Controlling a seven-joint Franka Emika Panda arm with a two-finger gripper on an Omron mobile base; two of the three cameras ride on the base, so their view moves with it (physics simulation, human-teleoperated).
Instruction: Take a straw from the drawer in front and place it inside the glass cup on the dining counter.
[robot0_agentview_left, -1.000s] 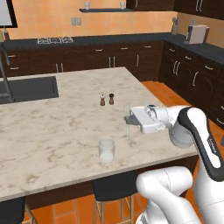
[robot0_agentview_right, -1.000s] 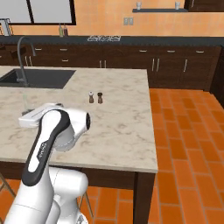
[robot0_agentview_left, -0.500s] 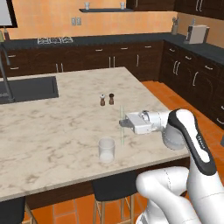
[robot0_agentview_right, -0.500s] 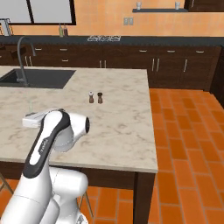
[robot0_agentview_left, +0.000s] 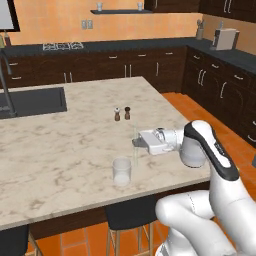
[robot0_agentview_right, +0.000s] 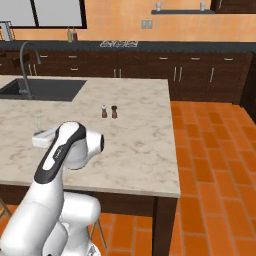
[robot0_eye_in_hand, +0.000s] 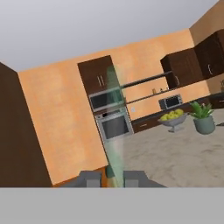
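Currently the hand (robot0_agentview_left: 136, 143) is clamped on the thin pale straw (robot0_agentview_left: 135, 145), held upright. It's above the beige marble table (robot0_agentview_left: 65, 140) near the front edge, just beside the clear glass tumbler (robot0_agentview_left: 122, 171).

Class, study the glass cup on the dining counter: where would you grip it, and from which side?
Grip the glass cup around its straight side wall, coming in level from the side nearest the gripper. It stands upright, handleless, with bare dining counter around it.
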